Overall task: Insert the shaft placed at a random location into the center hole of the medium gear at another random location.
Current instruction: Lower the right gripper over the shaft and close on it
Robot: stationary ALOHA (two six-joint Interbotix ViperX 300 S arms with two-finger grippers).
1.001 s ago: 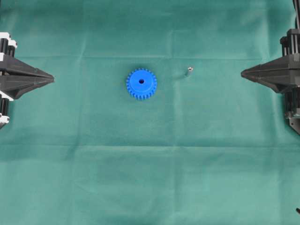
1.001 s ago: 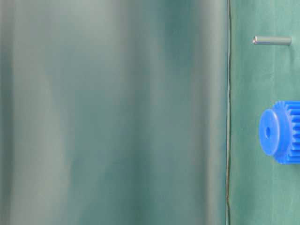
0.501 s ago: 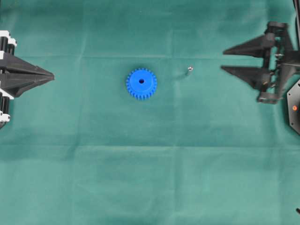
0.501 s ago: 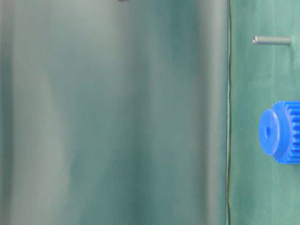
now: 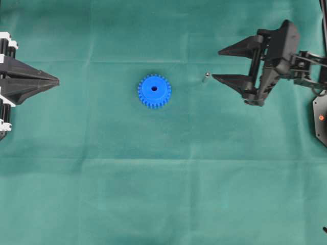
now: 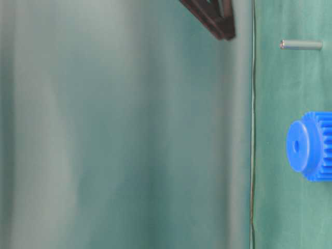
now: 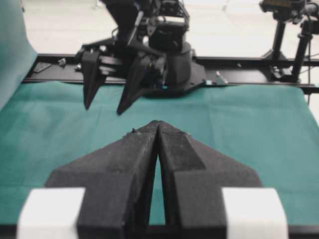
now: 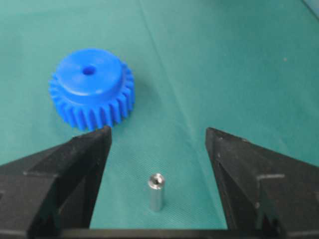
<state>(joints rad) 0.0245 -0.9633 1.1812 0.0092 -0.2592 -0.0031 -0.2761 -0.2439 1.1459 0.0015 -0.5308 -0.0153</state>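
The medium gear point(image 5: 154, 91), bright blue, lies flat on the green cloth with its center hole point(image 5: 154, 89) facing up. The shaft point(image 5: 206, 77), a tiny silvery pin, stands upright to the gear's right. My right gripper point(image 5: 216, 65) is open, its tips just right of the shaft and apart from it. In the right wrist view the shaft point(image 8: 156, 191) stands between the wide-apart fingers of the right gripper point(image 8: 158, 132), with the gear point(image 8: 92, 87) and its hole point(image 8: 88, 70) beyond. My left gripper point(image 5: 57, 81) rests shut at the far left, its tips point(image 7: 158, 123) pressed together on nothing.
Green cloth point(image 5: 163, 194) covers the whole table, with faint fold lines. In the table-level view a dark finger of the right gripper point(image 6: 212, 18) hangs above the shaft point(image 6: 301, 45) and gear point(image 6: 309, 146). The right arm's base and black rails point(image 7: 239, 74) line the far edge.
My right gripper went from shut to wide open and travelled left from the table's edge until its tips reached the shaft. The left gripper, gear and shaft stayed put.
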